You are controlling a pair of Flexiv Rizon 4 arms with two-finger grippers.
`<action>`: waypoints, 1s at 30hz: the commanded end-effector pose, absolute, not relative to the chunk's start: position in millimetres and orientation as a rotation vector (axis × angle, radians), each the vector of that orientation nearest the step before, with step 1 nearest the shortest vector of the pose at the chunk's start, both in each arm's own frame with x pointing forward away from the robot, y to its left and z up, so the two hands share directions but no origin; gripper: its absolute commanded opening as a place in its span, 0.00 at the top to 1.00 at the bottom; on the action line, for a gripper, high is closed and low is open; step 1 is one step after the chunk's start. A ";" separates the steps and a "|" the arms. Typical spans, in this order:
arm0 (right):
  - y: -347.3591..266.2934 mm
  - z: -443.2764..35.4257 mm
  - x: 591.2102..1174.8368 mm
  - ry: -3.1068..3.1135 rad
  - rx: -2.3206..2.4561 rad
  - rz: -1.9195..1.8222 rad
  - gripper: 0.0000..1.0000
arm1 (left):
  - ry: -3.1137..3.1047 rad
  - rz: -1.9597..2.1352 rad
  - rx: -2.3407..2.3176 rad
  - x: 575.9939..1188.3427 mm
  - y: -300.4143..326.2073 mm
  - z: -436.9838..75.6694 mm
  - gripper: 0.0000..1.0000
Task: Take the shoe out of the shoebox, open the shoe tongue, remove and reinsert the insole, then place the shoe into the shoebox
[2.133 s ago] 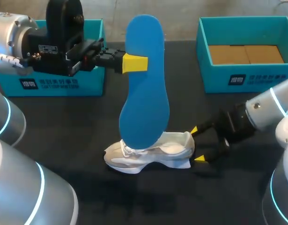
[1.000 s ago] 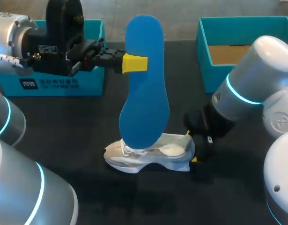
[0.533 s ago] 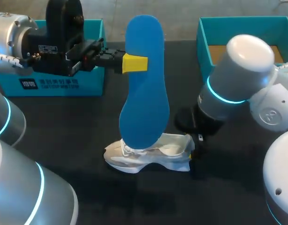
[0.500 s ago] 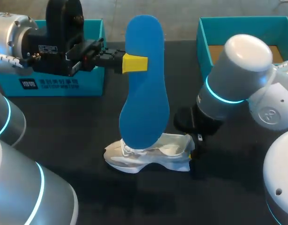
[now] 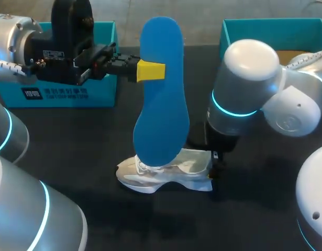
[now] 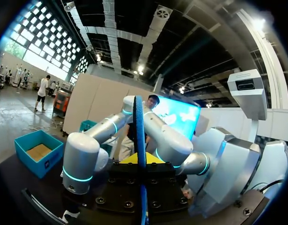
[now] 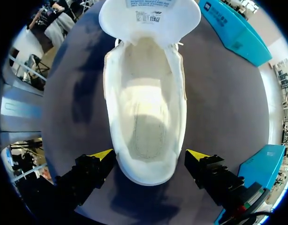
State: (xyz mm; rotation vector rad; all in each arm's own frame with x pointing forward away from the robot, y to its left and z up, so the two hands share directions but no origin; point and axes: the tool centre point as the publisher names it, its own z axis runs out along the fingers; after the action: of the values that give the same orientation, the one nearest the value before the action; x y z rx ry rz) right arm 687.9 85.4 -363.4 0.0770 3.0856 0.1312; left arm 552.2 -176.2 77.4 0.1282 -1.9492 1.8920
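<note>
My left gripper (image 5: 150, 70) is shut on a blue insole (image 5: 161, 104) and holds it upright above the table, its lower end well above the shoe. In the left wrist view the insole (image 6: 139, 124) stands edge-on between the yellow tips of the left gripper (image 6: 137, 159). The white shoe (image 5: 166, 171) lies on the black table. My right arm (image 5: 244, 94) hangs over its heel and hides its own gripper there. In the right wrist view the right gripper (image 7: 149, 154) is open, one finger on each side of the heel of the shoe (image 7: 146, 108). The tongue (image 7: 148, 16) is folded back, and the inside is bare.
A teal shoebox (image 5: 276, 78) with a brown cardboard floor stands at the back right, partly behind my right arm. A second teal box (image 5: 71, 91) stands at the back left behind my left arm. Bare black table (image 5: 150, 219) lies in front of the shoe.
My right arm has swung in from low at the right to stand over the shoe's heel, wrist pointing down. The left arm and the insole have kept still.
</note>
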 end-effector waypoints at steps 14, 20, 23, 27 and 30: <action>104.4 -318.4 692.3 3.047 0.068 -0.009 0.00 | -1.952 1.887 0.125 553.8 -177.8 78.1 1.00; 118.6 -314.3 703.6 3.039 0.027 -0.036 0.00 | -1.952 1.887 0.125 553.8 -177.8 78.1 1.00; 124.4 -315.0 710.3 3.033 0.017 -0.042 0.00 | -1.952 1.887 0.125 553.8 -177.8 78.1 1.00; 133.8 -321.0 716.8 3.030 0.006 -0.032 0.00 | -1.952 1.887 0.125 553.8 -177.8 78.1 1.00; 138.0 -329.0 721.2 3.027 0.008 -0.038 0.00 | -1.952 1.887 0.125 553.8 -177.8 78.1 1.00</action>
State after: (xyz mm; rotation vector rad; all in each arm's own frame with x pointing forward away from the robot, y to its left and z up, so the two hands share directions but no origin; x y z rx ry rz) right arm 715.7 125.9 -314.9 0.0038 3.0220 0.0041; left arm 552.0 -176.1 77.3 0.1283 -1.9491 1.8924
